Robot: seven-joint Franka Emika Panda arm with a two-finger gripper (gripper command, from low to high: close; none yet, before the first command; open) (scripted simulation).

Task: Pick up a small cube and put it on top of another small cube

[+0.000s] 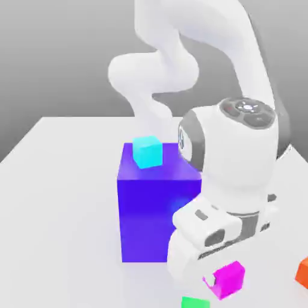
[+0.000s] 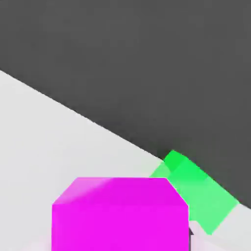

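Arm: a white Franka arm (image 1: 234, 150) curves down from the upper middle of the exterior view to the lower right, its hand pointing down at the desk.
Gripper: the gripper (image 1: 216, 281) sits in the lower right of the exterior view, pressed together and pinching the small glossy magenta cube.
Small magenta cube: the small glossy magenta cube (image 1: 228, 278) is at the bottom of the exterior view, right of centre, just under the white hand; in the hand view (image 2: 120, 213) it takes up the lower middle of the frame, close to the camera.
Big block: a large glossy blue-violet block (image 1: 157, 210) stands on the desk in the centre of the exterior view, just beside the hand on the exterior view's left.
Cyan cube: a small cyan cube (image 1: 147, 151) rests on top of the blue-violet block, towards its left side in the exterior view.
Green cube: a small green cube (image 1: 195, 302) is at the very bottom edge of the exterior view, near the magenta cube; in the hand view (image 2: 196, 193) it lies at the lower right, beyond the magenta cube, by the desk's edge.
Orange object: an orange object (image 1: 302, 272), cut off by the frame, lies at the lower right edge of the exterior view.
Desk: a plain white desk (image 1: 60, 198) carries everything, against a grey backdrop.
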